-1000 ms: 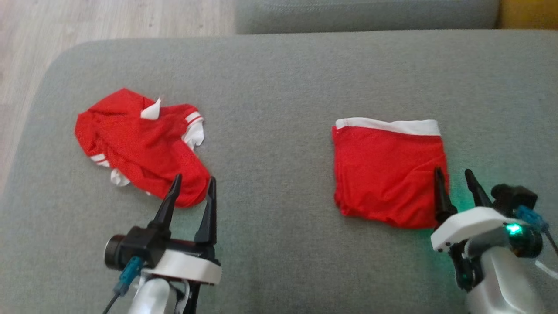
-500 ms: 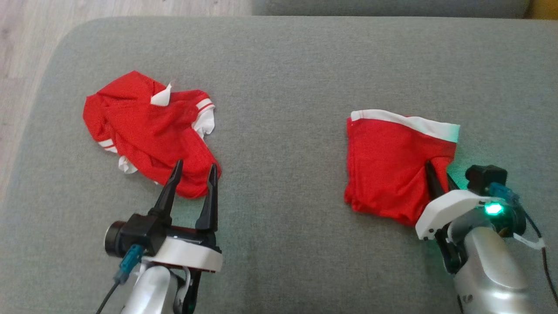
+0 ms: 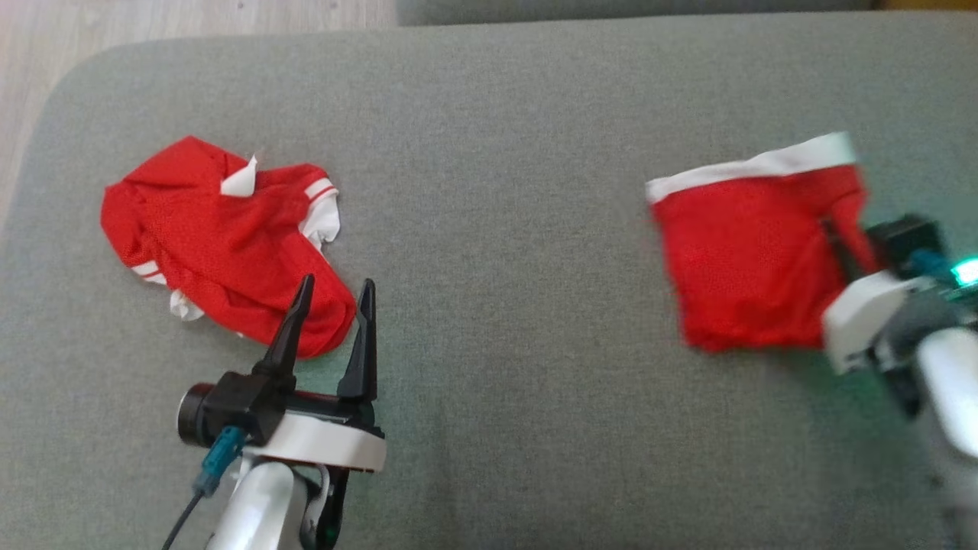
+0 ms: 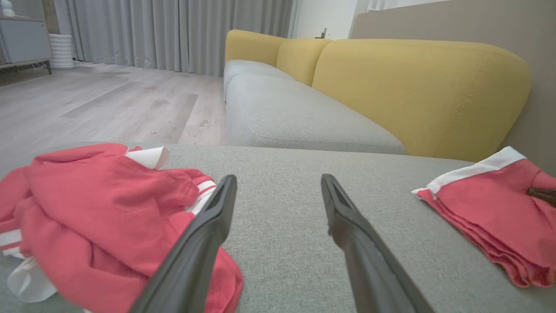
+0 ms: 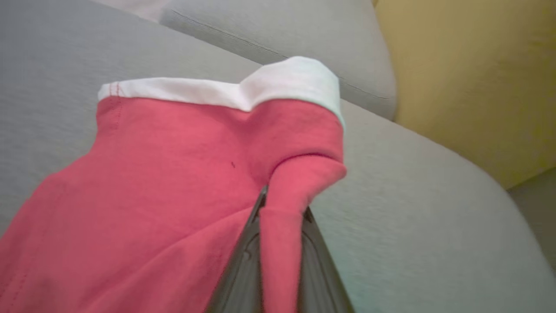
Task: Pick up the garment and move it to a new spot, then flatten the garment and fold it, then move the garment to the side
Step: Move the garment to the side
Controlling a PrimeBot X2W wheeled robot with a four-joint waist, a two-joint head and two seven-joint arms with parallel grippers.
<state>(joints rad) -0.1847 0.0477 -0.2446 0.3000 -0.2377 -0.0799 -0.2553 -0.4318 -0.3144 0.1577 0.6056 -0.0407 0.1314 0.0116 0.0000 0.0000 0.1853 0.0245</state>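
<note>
Behind the grey sofa seat (image 4: 295,117), yellow back cushions (image 4: 417,87) are seen; grey curtains (image 4: 173,30) are hung beyond the wood floor (image 4: 108,104).

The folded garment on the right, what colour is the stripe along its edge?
White. The stripe tops the red folded garment, clearest in the right wrist view.

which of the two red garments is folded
The red fabric garment with the white band, on the right, pinched in the right tool. The other red garment with striped white cuffs lies crumpled near the left tool.

Folded garment (image 3: 733,267): red cloth, matt. Cushion (image 3: 497,153): grey woven fabric, rough.
</note>
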